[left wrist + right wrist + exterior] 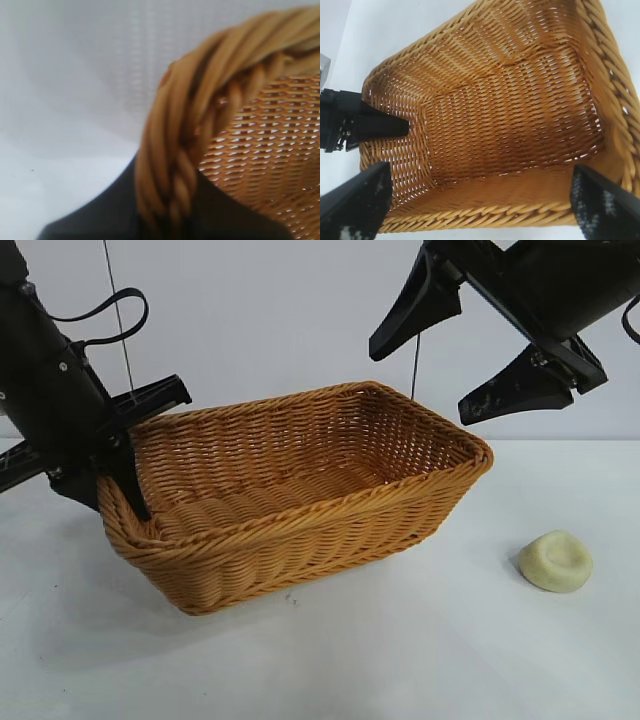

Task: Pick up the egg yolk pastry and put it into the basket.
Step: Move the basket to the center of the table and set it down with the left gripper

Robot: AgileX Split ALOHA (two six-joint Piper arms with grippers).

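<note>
The egg yolk pastry (556, 561) is not picked yet: it lies on the bench (420, 660) near its right edge, apart from the empty basket (300, 530). The right gripper (465, 350) hangs spread wide above the basket's right end. The left gripper (125, 445) clamps the basket's left rim.
</note>
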